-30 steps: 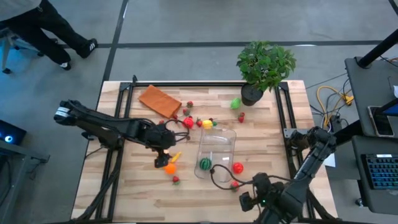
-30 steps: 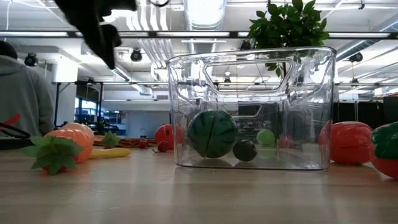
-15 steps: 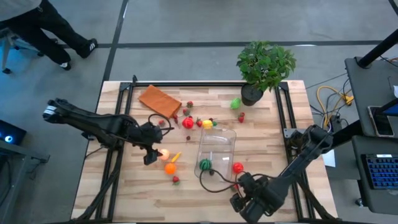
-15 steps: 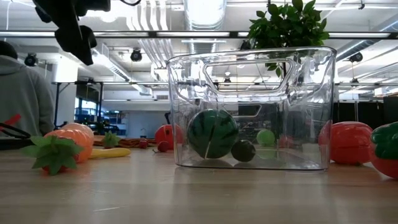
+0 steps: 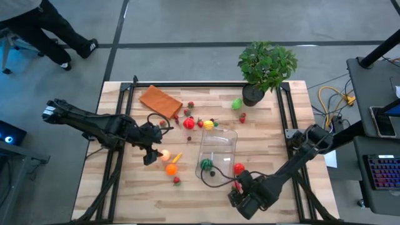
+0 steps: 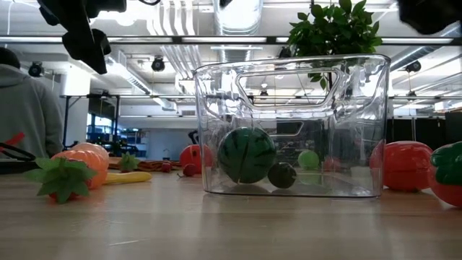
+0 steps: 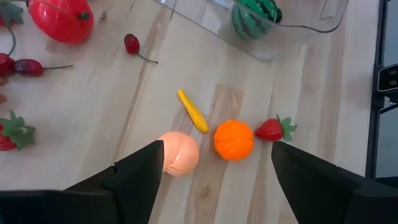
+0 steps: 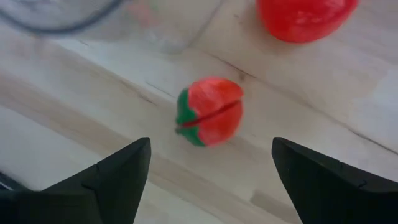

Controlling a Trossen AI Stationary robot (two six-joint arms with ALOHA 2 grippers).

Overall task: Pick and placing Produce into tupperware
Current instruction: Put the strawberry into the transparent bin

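Observation:
The tupperware (image 5: 217,152) is a clear tub in the middle of the table; in the low view (image 6: 292,126) a watermelon ball (image 6: 247,154) and a small dark ball (image 6: 281,174) lie on its floor. My left gripper (image 7: 217,186) is open and hovers over a peach (image 7: 178,152), an orange (image 7: 234,139), a strawberry (image 7: 273,129) and a yellow piece (image 7: 193,111). It stands left of the tub in the high view (image 5: 153,155). My right gripper (image 8: 208,180) is open above a red-and-green fruit (image 8: 208,111) near the tub's near right corner (image 5: 236,184).
A red tomato (image 5: 239,167) lies right of the tub. More small fruits (image 5: 199,122) are scattered beyond it, beside an orange-brown pad (image 5: 160,101). A potted plant (image 5: 265,69) stands at the far right corner. A person (image 6: 25,115) is beyond the table.
My left gripper has drawn back toward the table's left edge and risen, uncovering the peach; it has kept still for the last half second. My right gripper has moved from the near edge toward the tub, over the red-and-green fruit.

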